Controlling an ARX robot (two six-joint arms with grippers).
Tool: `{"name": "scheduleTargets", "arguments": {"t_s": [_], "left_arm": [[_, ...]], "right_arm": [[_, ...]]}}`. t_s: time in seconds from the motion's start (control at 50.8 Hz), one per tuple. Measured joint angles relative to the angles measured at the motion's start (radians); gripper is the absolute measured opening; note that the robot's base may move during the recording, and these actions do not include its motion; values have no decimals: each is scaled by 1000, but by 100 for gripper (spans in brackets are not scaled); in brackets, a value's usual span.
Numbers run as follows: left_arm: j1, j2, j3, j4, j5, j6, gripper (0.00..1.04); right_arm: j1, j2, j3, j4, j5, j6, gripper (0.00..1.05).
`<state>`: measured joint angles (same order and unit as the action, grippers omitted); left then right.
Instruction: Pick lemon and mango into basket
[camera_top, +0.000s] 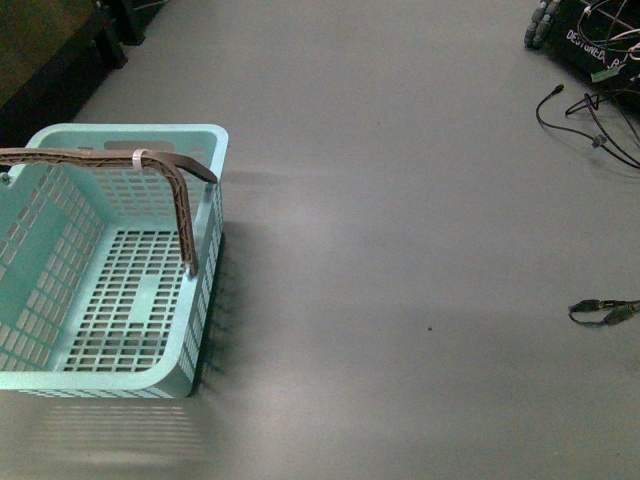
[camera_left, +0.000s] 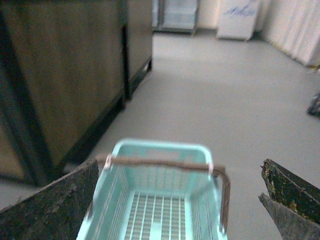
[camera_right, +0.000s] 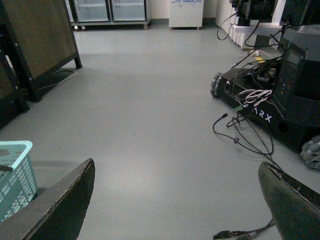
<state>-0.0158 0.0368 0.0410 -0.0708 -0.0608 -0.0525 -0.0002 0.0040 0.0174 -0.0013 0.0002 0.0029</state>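
The pale teal basket stands on the grey floor at the left of the front view, with a brown arched handle over it and nothing inside. In the left wrist view the basket lies below and ahead of my left gripper, which is open with nothing between its fingers. My right gripper is open over bare floor, with a corner of the basket off to one side. Neither the lemon nor the mango is in view. Neither arm shows in the front view.
Dark wooden furniture stands close behind the basket. A wheeled robot base with loose cables sits at the right, and a cable end lies on the floor. Fridges line the far wall.
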Motion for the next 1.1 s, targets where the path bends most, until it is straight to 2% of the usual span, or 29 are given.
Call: {"name": "scheduleTargets", "arguments": {"t_s": [0.02,0.059,0.118,0.177,0.256,0.295,0.393,0.61,0.826,1.101], "left_arm": [[-28,60,45,-111,-66,-57,98],[-47,179,117,-259,-129,-153,98],[-33,291,163,-315,-109,-299,98],[32,381,194,-261,-11,-429,98],[142,561,214,-101,113,-600,98],[156,671,215,-9,122,-673,98],[144,996,248,246,112,-850,98],[66,1476,421,515,80,-1097,98],[12,1842,677,576,21,-1204,98],[7,2071,898,595,4,-1209,98]], "right_arm": [[0,0,0,0,0,0,96],[0,0,0,0,0,0,96],[0,0,0,0,0,0,96],[0,0,0,0,0,0,96],[0,0,0,0,0,0,96],[0,0,0,0,0,0,96],[0,0,0,0,0,0,96],[0,0,0,0,0,0,96],[0,0,0,0,0,0,96],[0,0,0,0,0,0,96]]}}
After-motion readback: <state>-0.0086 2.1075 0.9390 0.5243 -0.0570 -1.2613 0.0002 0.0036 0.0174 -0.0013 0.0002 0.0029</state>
